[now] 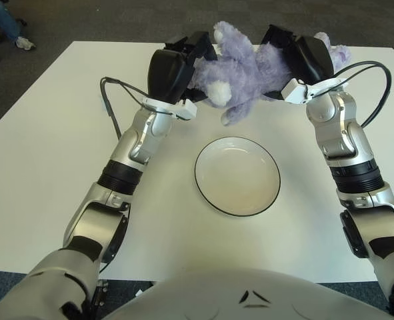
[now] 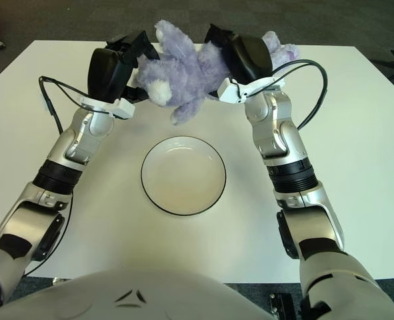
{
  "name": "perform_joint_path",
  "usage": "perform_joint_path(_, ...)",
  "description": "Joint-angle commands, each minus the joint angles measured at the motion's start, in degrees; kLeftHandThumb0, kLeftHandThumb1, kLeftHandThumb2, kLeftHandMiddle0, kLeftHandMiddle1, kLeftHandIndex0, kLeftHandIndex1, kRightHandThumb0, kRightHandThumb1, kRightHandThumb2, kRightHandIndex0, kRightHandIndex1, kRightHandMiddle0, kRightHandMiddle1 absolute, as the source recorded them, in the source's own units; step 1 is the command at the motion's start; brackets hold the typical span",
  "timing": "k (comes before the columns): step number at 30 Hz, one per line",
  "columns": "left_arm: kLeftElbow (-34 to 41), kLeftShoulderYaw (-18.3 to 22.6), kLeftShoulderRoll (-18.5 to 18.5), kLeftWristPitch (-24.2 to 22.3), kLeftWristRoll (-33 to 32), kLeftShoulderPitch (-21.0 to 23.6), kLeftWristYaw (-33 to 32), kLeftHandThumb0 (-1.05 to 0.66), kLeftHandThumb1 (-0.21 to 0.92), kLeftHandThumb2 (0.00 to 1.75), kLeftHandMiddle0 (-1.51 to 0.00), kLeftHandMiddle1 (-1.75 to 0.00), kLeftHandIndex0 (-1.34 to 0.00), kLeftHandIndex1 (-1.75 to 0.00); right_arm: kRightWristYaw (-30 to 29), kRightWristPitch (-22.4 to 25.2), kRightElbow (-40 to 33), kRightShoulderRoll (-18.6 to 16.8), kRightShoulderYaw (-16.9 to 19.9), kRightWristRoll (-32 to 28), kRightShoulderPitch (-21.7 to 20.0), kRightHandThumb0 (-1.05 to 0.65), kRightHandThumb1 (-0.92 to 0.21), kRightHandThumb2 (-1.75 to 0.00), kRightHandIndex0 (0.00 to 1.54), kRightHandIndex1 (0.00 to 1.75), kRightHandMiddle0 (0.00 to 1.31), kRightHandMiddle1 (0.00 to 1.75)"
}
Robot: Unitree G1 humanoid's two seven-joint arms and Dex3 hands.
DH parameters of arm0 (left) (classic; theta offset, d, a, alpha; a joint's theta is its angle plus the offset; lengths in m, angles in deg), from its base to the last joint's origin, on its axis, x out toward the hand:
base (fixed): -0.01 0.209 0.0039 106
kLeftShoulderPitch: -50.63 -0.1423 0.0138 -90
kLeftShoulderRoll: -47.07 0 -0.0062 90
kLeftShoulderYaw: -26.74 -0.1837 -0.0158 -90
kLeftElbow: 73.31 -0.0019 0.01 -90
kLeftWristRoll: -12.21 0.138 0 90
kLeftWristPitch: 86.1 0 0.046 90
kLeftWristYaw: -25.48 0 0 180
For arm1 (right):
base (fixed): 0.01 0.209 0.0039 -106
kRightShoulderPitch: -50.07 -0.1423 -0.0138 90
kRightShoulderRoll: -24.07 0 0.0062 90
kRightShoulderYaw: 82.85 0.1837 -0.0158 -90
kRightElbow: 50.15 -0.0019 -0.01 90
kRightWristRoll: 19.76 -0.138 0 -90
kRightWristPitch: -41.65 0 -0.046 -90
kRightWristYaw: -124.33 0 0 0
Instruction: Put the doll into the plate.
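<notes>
Fluffy lavender-purple plush doll (image 1: pixel 240 70) with a white tail puff; round cream ceramic plate (image 1: pixel 237 176) thinly rimmed in black; plain white rectangular table (image 1: pixel 43 167); dark grey carpet floor (image 1: pixel 117 20) beyond.

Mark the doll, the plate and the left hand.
doll (image 1: pixel 240 73), left eye view, purple plush body.
plate (image 1: pixel 237 176), left eye view, bare white centre.
left hand (image 1: pixel 170 73), left eye view, black back of the hand, gripping the doll.

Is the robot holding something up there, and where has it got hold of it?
Yes: the purple doll, gripped between both hands, the left hand at its tail end, the right hand at its other end.
</notes>
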Motion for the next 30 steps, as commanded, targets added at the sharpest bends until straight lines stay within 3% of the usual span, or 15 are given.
perform_joint_path(1,1.91,0.99,0.64,-0.12,-0.97,-1.03,1.58,-0.01,0.06,1.55,-0.72,-1.68,-0.72,-1.66,1.86,0.35,-2.74,0.41,0.73,-1.08,0.69,-0.01,0.06,-1.71,0.79,1.71,0.79,1.7)
perform_joint_path(6,4.77,1.69,1.08,-0.09,-3.31,-2.28,5.16,-0.01,0.07,1.54,-0.71,-1.69,-0.71,-1.66,3.04,0.87,-4.61,0.05,1.02,-1.22,1.71,-0.01,0.07,-1.73,0.79,1.73,0.79,1.72)
perform_joint_path(8,5.84,1.98,1.27,-0.35,-4.0,-2.7,6.45,-0.01,0.08,1.53,-0.7,-1.68,-0.7,-1.66,3.82,1.26,-5.59,-0.31,1.15,-1.75,1.99,-0.01,0.14,-1.74,0.89,1.74,0.89,1.51)
perform_joint_path(11,6.68,2.29,1.4,-0.48,-4.46,-3.05,7.76,-0.01,0.08,1.53,-0.7,-1.68,-0.7,-1.66,4.67,1.48,-7.06,-1.02,1.67,-3.12,2.73,-0.01,0.16,-1.74,0.93,1.74,0.91,1.45)
perform_joint_path(18,9.24,3.04,2.42,0.72,-6.92,-4.85,11.73,-0.01,0.1,1.49,-0.7,-1.65,-0.7,-1.64,7.34,1.29,-11.58,-1.19,4.62,-9.01,7.14,0.0,0.15,-1.75,0.94,1.75,0.88,1.47)
perform_joint_path(19,9.41,3.08,2.55,0.96,-7.09,-5.12,12.05,-0.01,0.11,1.47,-0.72,-1.68,-0.71,-1.56,7.5,1.06,-11.97,-0.97,5.04,-9.55,7.83,0.0,0.15,-1.75,0.95,1.75,0.87,1.47)
perform_joint_path(23,10.65,3.32,2.88,1.63,-7.47,-6.65,12.88,-0.01,0.13,1.42,-0.74,-1.71,-0.72,-1.43,8.05,0.76,-12.56,-0.62,5.94,-11.04,9.75,-0.01,0.13,-1.71,0.94,1.75,0.87,1.44)
perform_joint_path(30,12.43,4.24,3.19,2.52,-7.16,-8.87,12.98,-0.01,0.16,1.37,-0.74,-1.69,-0.71,-1.4,8.12,0.59,-13.04,-0.97,6.35,-12.54,12.26,-0.01,0.09,-1.66,0.91,1.75,0.86,1.41)
